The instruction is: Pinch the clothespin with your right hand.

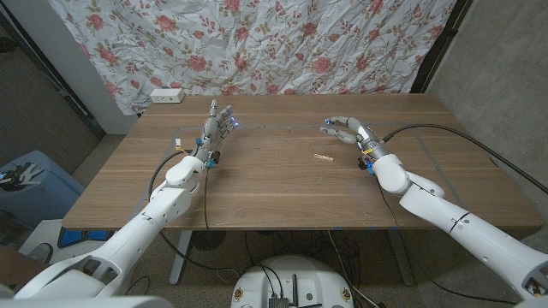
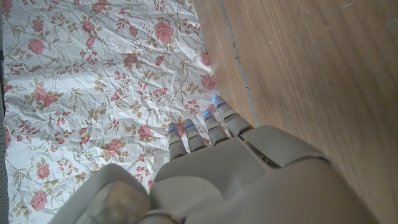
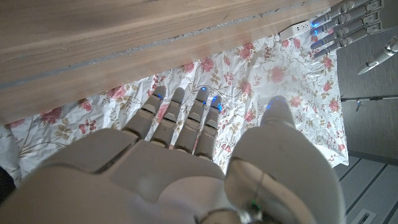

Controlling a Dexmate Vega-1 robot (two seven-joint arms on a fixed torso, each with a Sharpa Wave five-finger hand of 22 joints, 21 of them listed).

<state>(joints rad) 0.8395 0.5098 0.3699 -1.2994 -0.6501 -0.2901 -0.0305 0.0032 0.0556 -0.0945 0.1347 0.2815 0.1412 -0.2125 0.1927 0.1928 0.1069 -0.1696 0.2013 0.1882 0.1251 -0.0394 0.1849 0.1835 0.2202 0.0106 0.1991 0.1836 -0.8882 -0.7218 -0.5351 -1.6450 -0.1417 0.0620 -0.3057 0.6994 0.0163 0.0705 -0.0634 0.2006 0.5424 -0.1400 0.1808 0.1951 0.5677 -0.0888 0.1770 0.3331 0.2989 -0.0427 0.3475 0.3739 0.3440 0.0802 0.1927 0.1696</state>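
A small wooden clothespin (image 1: 324, 157) lies on the wooden table (image 1: 274, 197), right of the middle. My right hand (image 1: 349, 131) hovers a little behind and to the right of it, fingers spread and pointing left, holding nothing. In the right wrist view the right hand (image 3: 186, 168) has its fingers extended, apart from the thumb. My left hand (image 1: 216, 127) stands over the table's left part with fingers straight and apart, empty. The left wrist view shows the left hand (image 2: 217, 168) from the back with fingers extended; it also appears as the left hand (image 3: 345, 25) in the right wrist view.
A crumpled floral cloth (image 1: 257, 43) hangs behind the table. A white power strip (image 1: 166, 95) lies at the back left corner. Black cables (image 1: 445, 130) run along my right arm. A blue object (image 1: 26, 184) sits on the floor at the left.
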